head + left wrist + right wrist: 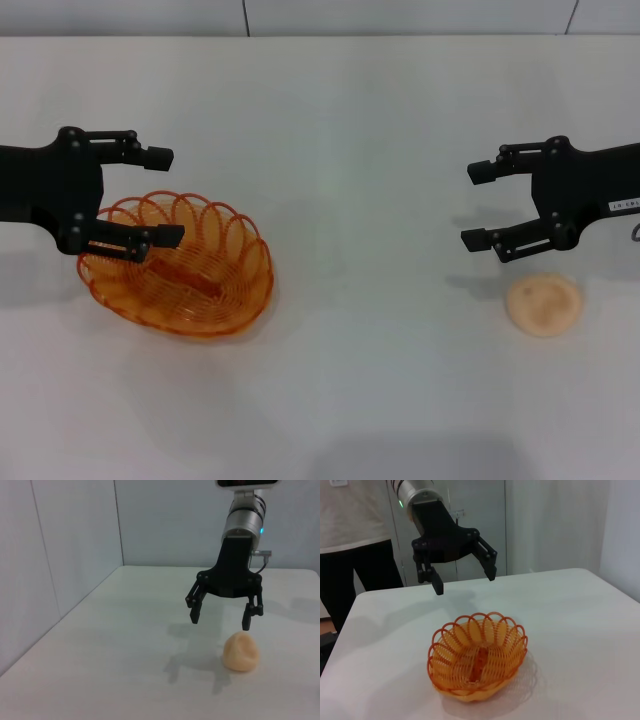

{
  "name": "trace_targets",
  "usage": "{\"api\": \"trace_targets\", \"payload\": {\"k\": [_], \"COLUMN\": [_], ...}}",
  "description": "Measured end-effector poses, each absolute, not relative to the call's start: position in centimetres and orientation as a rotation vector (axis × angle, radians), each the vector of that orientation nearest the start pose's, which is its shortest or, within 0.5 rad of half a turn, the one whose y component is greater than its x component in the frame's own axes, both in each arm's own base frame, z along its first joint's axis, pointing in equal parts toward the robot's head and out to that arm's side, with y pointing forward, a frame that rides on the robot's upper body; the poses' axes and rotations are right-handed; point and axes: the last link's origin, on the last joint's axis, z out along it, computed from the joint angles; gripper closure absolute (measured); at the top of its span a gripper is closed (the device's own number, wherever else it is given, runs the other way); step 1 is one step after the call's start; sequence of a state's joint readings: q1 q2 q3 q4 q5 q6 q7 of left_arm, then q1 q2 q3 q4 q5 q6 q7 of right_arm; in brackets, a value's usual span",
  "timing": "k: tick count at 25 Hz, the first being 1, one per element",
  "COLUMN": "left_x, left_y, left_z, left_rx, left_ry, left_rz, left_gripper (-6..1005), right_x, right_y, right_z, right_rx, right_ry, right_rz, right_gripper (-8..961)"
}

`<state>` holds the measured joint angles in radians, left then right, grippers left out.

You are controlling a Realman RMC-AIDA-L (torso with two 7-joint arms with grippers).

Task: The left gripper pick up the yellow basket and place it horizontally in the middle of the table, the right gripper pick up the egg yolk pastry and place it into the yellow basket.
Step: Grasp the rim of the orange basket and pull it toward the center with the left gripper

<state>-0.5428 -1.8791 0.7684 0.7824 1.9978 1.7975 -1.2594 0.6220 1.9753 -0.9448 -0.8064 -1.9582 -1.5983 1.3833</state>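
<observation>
The yellow basket (178, 267) sits at lower left of the table (360, 150), not yet lifted; the left gripper (160, 195) hangs over it, open and empty. At lower right, the egg yolk pastry (544, 303) lies untouched just beside the open right gripper (480, 205). Both steps remain.

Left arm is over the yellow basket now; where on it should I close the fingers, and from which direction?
Take the yellow basket by its looped rim, coming down from above. It sits upright and empty on the table, and its thin scalloped wall probably lets one finger go inside and one outside. The left gripper, open, hangs above the rim's left part, so that edge looks nearest.
</observation>
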Motion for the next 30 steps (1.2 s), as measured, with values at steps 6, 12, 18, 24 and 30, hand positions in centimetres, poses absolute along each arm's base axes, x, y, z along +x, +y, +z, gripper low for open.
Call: {"api": "trace_targets", "payload": {"k": [6, 12, 18, 24, 30], "left_x": [-26.0, -26.0, -26.0, -25.5, -24.2], "left_y": [33.3, 33.3, 33.3, 34.0, 35.0], "left_z": [8.6, 8.5, 8.5, 9.1, 10.8], "left_rx": [-2.912, -2.912, -2.911, -2.901, -2.860], "left_ry": [-0.125, -0.126, -0.132, -0.308, -0.607], "left_rz": [-0.486, -0.480, -0.484, -0.462, -0.182], "left_gripper": [141, 142, 142, 143, 143], "right_x": [21.7, 21.7, 21.7, 22.0, 22.2], "right_y": [36.0, 35.9, 35.7, 35.7, 35.9], "right_z": [2.9, 2.6, 2.6, 2.8, 3.1], "right_rx": [-2.928, -2.924, -2.922, -2.905, -2.873], "right_ry": [0.163, 0.157, 0.152, 0.159, 0.138], "right_rz": [0.448, 0.466, 0.479, 0.485, 0.483], "right_gripper": [112, 112, 112, 112, 111]}}
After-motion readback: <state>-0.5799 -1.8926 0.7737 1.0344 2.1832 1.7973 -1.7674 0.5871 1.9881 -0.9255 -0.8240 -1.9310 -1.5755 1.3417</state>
